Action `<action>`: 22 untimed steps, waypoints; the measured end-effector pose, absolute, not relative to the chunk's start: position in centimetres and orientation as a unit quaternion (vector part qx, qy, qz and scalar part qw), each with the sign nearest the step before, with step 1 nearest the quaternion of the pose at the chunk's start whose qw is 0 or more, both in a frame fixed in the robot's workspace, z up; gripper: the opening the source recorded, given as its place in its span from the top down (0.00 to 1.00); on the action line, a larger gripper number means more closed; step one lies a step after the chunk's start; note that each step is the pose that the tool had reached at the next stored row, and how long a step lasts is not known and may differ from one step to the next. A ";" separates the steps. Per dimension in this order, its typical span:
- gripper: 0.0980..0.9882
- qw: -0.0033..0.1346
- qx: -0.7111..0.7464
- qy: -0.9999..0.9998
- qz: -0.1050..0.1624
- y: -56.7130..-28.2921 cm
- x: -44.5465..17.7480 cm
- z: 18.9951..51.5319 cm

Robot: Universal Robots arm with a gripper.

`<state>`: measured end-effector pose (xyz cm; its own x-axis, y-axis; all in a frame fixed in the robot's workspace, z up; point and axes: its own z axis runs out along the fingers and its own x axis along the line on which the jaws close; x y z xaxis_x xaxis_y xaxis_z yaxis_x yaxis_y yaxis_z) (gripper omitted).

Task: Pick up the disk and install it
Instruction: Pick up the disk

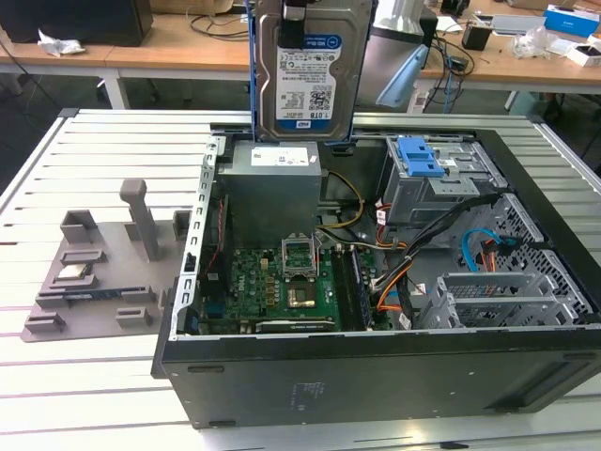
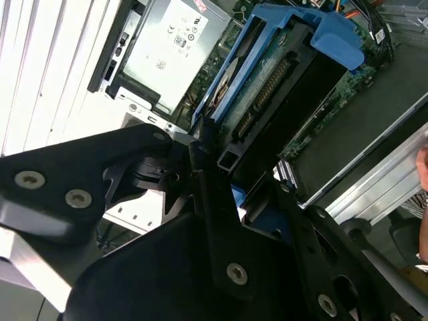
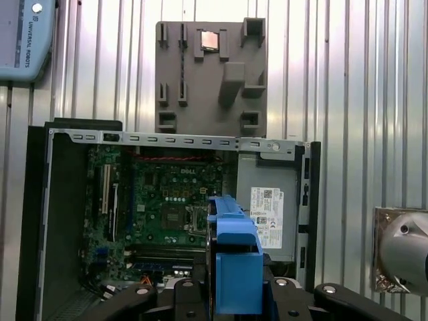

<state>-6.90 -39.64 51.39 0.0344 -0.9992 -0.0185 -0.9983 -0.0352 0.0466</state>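
The gripper (image 2: 210, 154) is clamped on the disk (image 1: 305, 80), holding it upright, well above the open computer case (image 1: 376, 376), label facing the exterior view.

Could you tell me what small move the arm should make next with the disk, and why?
Probably carry it toward the exterior view's right. The end effector holds the disk upright, roughly above the power supply, while the drive cage with the blue latch sits further right.
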 end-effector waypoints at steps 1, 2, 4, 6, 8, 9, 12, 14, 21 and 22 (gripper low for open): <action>0.70 0.010 0.719 -0.694 -0.023 -39.8 -6.9 51.4; 0.70 0.011 0.719 -0.694 -0.023 -39.9 -6.9 51.4; 0.70 0.011 0.719 -0.694 -0.023 -40.1 -6.9 51.4; 0.70 0.011 0.719 -0.694 -0.022 -40.3 -6.9 51.3; 0.70 0.011 0.719 -0.695 -0.022 -40.6 -6.9 51.3; 0.70 0.011 0.719 -0.695 -0.022 -40.7 -6.9 51.3; 0.70 0.011 0.719 -0.695 -0.022 -41.0 -6.9 51.3; 0.70 0.012 0.719 -0.695 -0.022 -41.1 -6.9 51.3; 0.70 0.012 0.719 -0.695 -0.021 -42.0 -6.9 51.2; 0.70 0.012 0.719 -0.695 -0.021 -42.1 -6.9 51.2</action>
<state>-6.90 -42.09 51.21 0.0343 -0.9993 -0.0130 -0.9983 -0.0349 0.0468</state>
